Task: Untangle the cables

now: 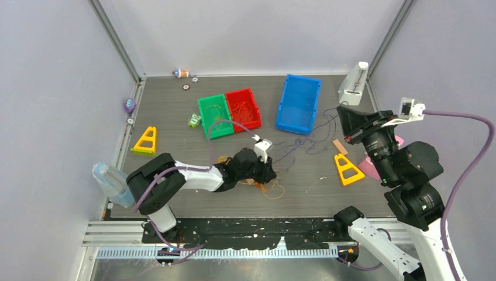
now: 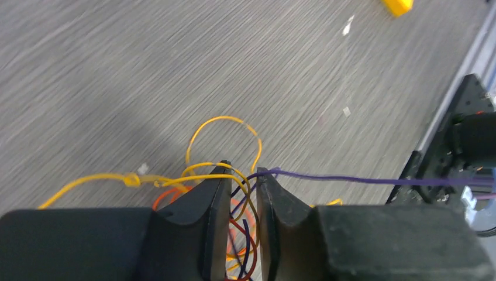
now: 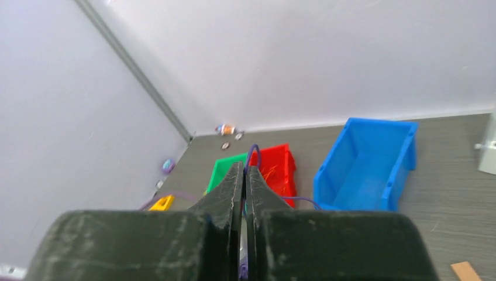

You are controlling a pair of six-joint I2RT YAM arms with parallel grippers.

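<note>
The cables lie in a tangle (image 1: 272, 187) of yellow, orange-red and purple strands at the table's middle front. My left gripper (image 1: 269, 172) is down on it. In the left wrist view its jaws (image 2: 243, 172) stand a narrow gap apart, with yellow (image 2: 225, 119), red (image 2: 245, 234) and purple strands running loosely through the gap. The purple cable (image 2: 351, 179) drapes over the right fingertip and stretches off right. In the top view it (image 1: 321, 126) rises to my right gripper (image 1: 341, 111), held high at the right. That gripper (image 3: 245, 167) is shut on the purple cable (image 3: 252, 151).
Green (image 1: 213, 114), red (image 1: 244, 108) and blue (image 1: 299, 102) bins stand at the back. Yellow triangular stands sit at the left (image 1: 145, 140) and right (image 1: 348, 170). A tan block (image 1: 340, 146) lies by the right stand, a white device (image 1: 354, 85) stands at back right, and a bottle (image 1: 111, 181) at the left edge.
</note>
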